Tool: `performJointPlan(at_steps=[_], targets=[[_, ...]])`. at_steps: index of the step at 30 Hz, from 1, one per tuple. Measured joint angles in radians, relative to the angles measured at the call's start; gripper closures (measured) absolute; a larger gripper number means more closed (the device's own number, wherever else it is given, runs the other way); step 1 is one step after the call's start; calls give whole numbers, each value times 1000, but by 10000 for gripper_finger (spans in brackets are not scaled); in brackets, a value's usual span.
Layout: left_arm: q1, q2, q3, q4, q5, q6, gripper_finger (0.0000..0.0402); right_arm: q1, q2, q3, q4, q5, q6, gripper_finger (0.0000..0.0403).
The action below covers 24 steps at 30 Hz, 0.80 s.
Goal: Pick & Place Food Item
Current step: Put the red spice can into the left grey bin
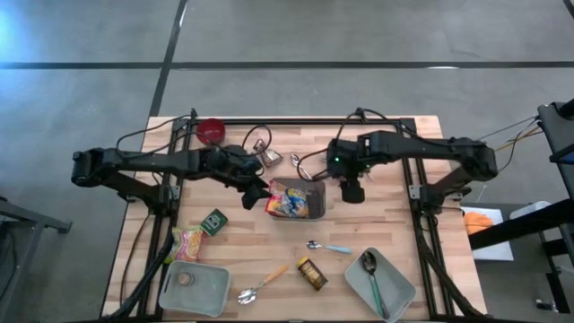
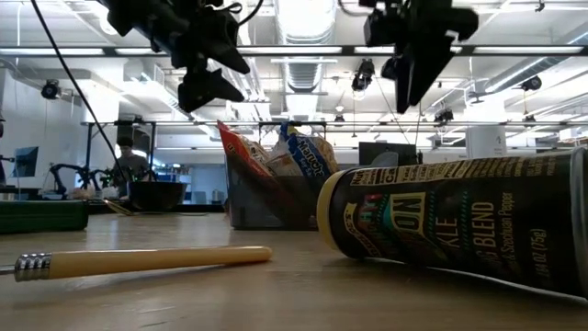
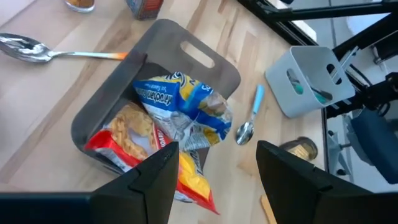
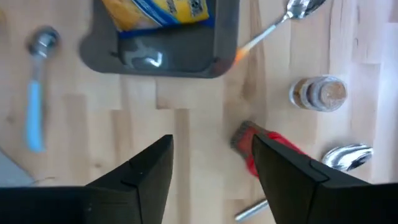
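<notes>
A grey bin (image 1: 313, 208) stands mid-table and holds a blue snack bag (image 3: 180, 102) and a red-and-yellow snack bag (image 3: 140, 140), both sticking up past its rim. My left gripper (image 1: 254, 195) hovers open just left of the bin, slanting down toward it, with nothing between its fingers (image 3: 155, 177). My right gripper (image 1: 352, 192) hangs open above the bare table just right of the bin, pointing steeply down, also with nothing in it (image 4: 212, 142). The low view shows both grippers (image 2: 207, 87) (image 2: 413, 69) well above the tabletop.
A pink-green snack bag (image 1: 186, 240) and a green can (image 1: 213, 221) lie near left. Nearer are a grey tray (image 1: 194, 287), an orange-handled spoon (image 1: 262, 284), a spice jar (image 1: 312, 273), a blue-handled spoon (image 1: 328, 246) and a tray with a spoon (image 1: 379, 283). A red bowl (image 1: 210, 130) sits far left.
</notes>
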Motion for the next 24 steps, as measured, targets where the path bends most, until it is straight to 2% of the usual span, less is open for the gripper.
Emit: performJointPlan(at_steps=[4,9,13,24], targets=[[0,-15,0,-8,0,-12,184,-12,42,0,1,73,-77,149],[0,-47,0,-18,0,-12,184,-11,85,0,-1,191,-268,96],[0,-72,0,-20,0,-12,184,-13,109,-2,-49,201,-429,64],[0,-90,-2,-42,0,-12,184,-77,163,-38,-55,195,-727,50]])
